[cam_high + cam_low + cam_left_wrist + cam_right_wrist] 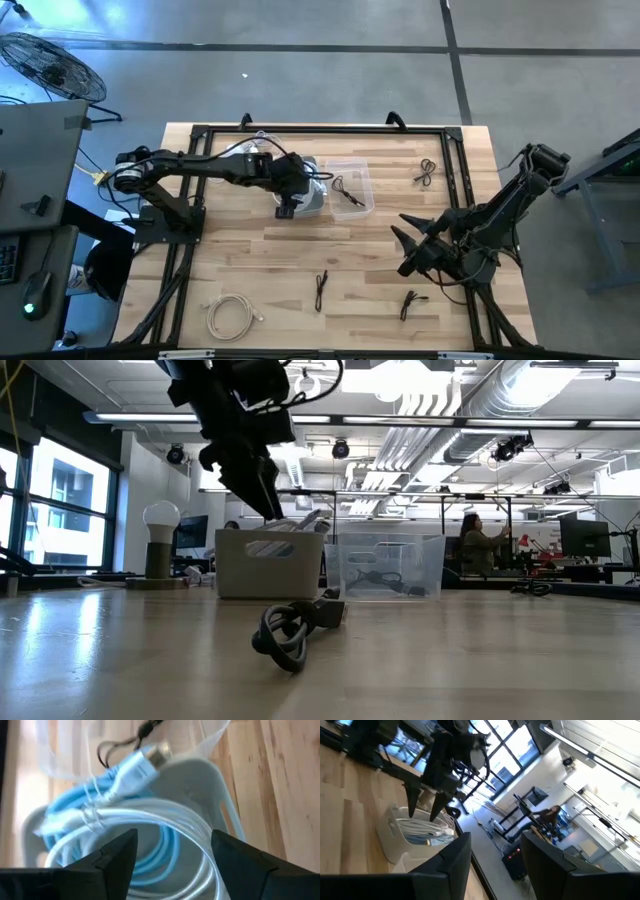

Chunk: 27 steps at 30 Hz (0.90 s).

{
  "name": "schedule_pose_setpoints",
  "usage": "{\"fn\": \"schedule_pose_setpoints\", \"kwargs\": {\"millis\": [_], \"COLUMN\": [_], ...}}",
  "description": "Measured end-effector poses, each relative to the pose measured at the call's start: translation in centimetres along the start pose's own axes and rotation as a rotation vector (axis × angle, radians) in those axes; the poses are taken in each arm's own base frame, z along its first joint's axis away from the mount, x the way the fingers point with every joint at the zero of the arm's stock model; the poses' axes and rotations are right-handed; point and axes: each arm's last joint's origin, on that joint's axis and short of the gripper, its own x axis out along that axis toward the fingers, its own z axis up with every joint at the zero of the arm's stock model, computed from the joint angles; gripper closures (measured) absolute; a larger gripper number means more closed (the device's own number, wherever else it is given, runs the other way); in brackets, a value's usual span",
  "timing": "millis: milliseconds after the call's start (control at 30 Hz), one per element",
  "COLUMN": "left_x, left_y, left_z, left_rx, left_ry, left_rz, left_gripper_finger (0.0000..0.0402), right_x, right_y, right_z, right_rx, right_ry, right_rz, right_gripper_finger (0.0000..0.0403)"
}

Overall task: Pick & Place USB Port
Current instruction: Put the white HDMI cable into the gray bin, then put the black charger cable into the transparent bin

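A grey bin (306, 197) stands at the table's far middle and holds coiled white and light-blue cables (150, 825); one silver USB plug (157, 752) sticks up at the rim. My left gripper (172, 865) is open and empty just above this bin; it also shows in the low view (262, 490). Next to the bin on the right stands a clear bin (352, 186) with a black cable (345, 188) inside. My right gripper (408, 250) is open and empty above the table's right part.
Loose cables lie on the table: a black one at the far right (427, 170), two black ones near the front (321, 290) (410, 303), and a white coil at the front left (230, 315). A dark frame (320, 130) runs round the table's edges.
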Motion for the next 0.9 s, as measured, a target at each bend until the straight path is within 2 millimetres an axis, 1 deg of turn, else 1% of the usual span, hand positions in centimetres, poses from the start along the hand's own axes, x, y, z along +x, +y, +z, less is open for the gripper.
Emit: {"fn": "schedule_pose_setpoints", "kwargs": {"millis": [100,167,233,333,400,467,533,700,800,900], "left_x": [-0.2,-0.9,-1.7,-3.2,-4.4,-5.8,-7.4,-10.8,-12.6,-13.6], "left_y": [-0.3,-0.4,-0.7,-1.2,-1.8,-2.7,-3.5,-5.5,-6.8,-8.1], "left_z": [0.8,1.4,2.7,3.8,5.0,5.4,6.1,5.9,5.8,5.6], "left_rx": [0.056,0.115,0.149,0.180,0.227,0.273,0.305,0.344,0.359,0.375], "left_ry": [-0.071,-0.114,-0.183,-0.215,-0.273,-0.298,-0.364,-0.396,-0.430,-0.442], "left_rz": [-0.022,-0.072,-0.100,-0.087,-0.042,-0.015,0.037,0.152,0.191,0.204], "left_gripper_finger": [0.0149,0.0149,0.0149,0.0149,0.0149,0.0149,0.0149,0.0149,0.0149,0.0149], "right_x": [0.0,0.0,0.2,0.8,1.2,1.7,2.2,3.0,3.0,2.9], "right_y": [0.0,-0.2,-0.7,-2.2,-3.3,-4.5,-5.7,-8.3,-9.6,-10.3], "right_z": [0.0,0.0,0.1,0.2,0.3,0.1,-0.4,-2.8,-4.6,-6.5], "right_rx": [-0.010,-0.017,0.010,0.103,0.153,0.206,0.241,0.338,0.453,0.525], "right_ry": [0.008,0.009,0.015,0.031,0.044,0.057,0.072,0.106,0.113,0.115], "right_rz": [-0.010,-0.010,-0.018,-0.041,-0.060,-0.083,-0.109,-0.179,-0.217,-0.244], "right_gripper_finger": [0.0238,0.0238,0.0238,0.0238,0.0238,0.0238,0.0238,0.0238,0.0239,0.0242]}}
